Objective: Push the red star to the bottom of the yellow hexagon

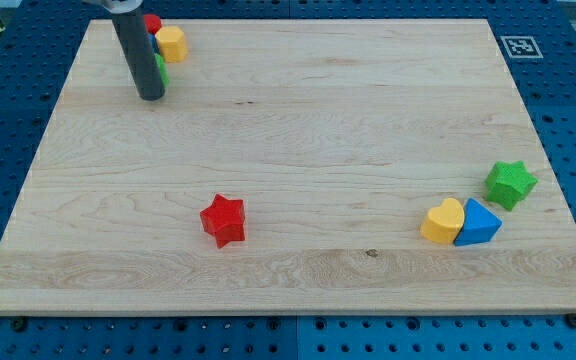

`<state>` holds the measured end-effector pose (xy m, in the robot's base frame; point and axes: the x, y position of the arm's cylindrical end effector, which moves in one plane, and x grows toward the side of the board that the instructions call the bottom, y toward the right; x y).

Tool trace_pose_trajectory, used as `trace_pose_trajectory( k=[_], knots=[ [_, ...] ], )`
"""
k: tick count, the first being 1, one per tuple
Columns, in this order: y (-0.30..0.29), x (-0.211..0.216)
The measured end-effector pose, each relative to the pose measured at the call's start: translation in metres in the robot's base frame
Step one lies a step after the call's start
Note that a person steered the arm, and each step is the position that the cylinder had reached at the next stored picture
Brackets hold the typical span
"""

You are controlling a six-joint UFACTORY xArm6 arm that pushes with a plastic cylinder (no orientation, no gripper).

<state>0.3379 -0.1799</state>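
Observation:
The red star (222, 220) lies on the wooden board (298, 120), left of centre toward the view's bottom. The yellow hexagon (172, 42) sits at the view's top left, in a tight cluster with a red block (152, 22) and a green block (162, 70) that the rod partly hides. My tip (150, 97) rests on the board just below this cluster, close to the green block and far above the red star.
A green star (511, 183) lies near the right edge. A yellow heart (444, 222) and a blue block (479, 223) touch each other at the bottom right. A printed marker tag (519, 46) sits at the top right corner.

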Motion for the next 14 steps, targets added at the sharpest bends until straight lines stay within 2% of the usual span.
trace_pose_trajectory(
  k=[1,2,4,5,6,8,9,14],
  knots=[
    [0.000,-0.011],
    [-0.003,0.017],
    [-0.002,0.177],
    [0.032,0.267],
    [0.098,0.280],
    [0.104,0.279],
    [0.108,0.263],
    [0.107,0.129]
  ],
)
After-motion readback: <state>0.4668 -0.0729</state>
